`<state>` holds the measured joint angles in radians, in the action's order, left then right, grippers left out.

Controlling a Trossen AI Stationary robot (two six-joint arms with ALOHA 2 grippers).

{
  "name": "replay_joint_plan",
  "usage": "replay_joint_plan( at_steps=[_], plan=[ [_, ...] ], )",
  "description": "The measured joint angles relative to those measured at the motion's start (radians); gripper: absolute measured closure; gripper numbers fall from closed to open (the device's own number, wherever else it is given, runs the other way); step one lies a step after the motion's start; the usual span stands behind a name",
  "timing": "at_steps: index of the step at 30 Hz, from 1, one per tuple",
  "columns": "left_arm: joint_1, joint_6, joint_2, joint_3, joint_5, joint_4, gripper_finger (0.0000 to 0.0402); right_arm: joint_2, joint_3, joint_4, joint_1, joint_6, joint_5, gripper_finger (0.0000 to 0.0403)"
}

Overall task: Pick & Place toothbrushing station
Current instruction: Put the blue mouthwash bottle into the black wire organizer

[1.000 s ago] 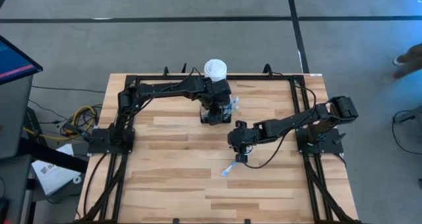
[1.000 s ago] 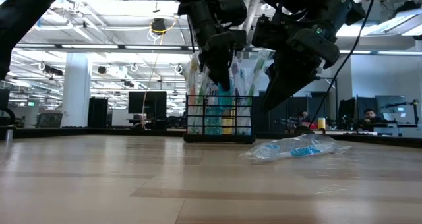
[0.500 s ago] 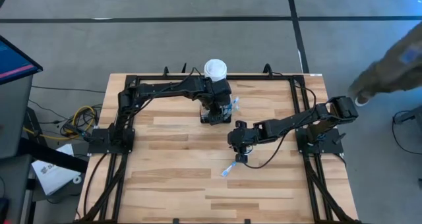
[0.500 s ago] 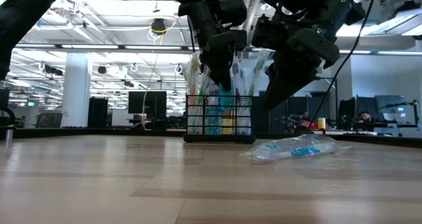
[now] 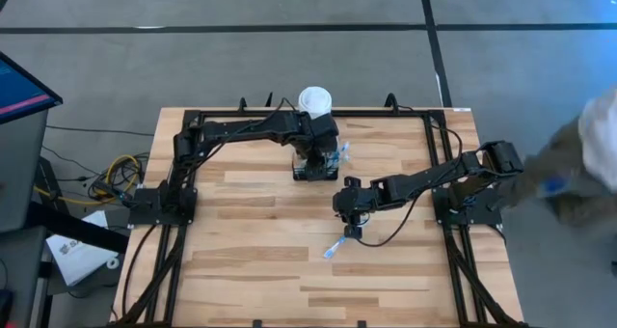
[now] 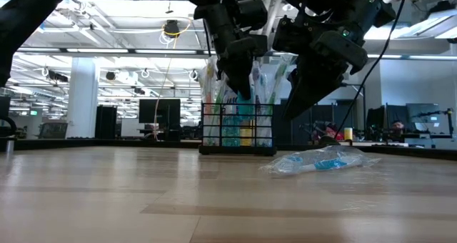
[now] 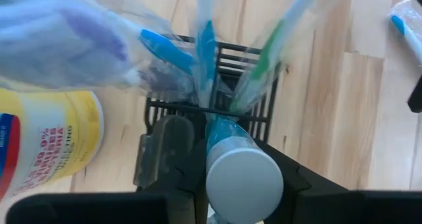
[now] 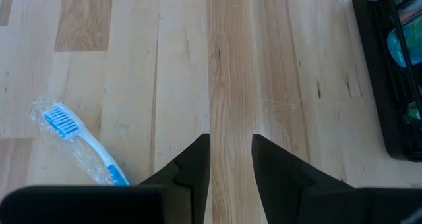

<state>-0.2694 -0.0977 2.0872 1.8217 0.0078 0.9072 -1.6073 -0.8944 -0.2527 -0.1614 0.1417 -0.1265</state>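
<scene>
The toothbrushing station, a black wire-mesh caddy (image 5: 310, 173) (image 6: 238, 131), stands on its base at the table's far middle. It holds several wrapped toothbrushes (image 7: 257, 72) and a teal tube with a white cap (image 7: 244, 178). My left gripper (image 7: 234, 155) (image 6: 239, 82) hangs over the caddy, shut on that tube. My right gripper (image 8: 231, 151) (image 5: 352, 230) is open above bare wood, nearer the table's front. A wrapped blue toothbrush (image 8: 79, 141) (image 5: 334, 248) lies flat beside it. My left gripper pinches the teal tube just below its white cap (image 7: 221, 135) between its two fingers (image 7: 168, 151). The fingers come from above, slanting down toward the near edge. The tube stands tilted, its lower end down inside the caddy.
A yellow canister with a white lid (image 5: 314, 100) (image 7: 46, 138) stands right behind the caddy, at the far edge. A black frame rail (image 5: 289, 112) runs around the table. A person (image 5: 578, 164) is on the floor beyond the right edge.
Both arms have kept still. A person has come along the floor past the table's right edge.
</scene>
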Motion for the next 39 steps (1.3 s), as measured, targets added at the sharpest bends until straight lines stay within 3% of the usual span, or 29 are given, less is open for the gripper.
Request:
replay_joint_plan(
  at_steps=[39],
  plan=[
    [0.002,0.024,-0.013,-0.074,0.002,-0.078,0.0307,0.0,0.0,0.0,0.0,-0.002,0.0,0.0301]
  ],
)
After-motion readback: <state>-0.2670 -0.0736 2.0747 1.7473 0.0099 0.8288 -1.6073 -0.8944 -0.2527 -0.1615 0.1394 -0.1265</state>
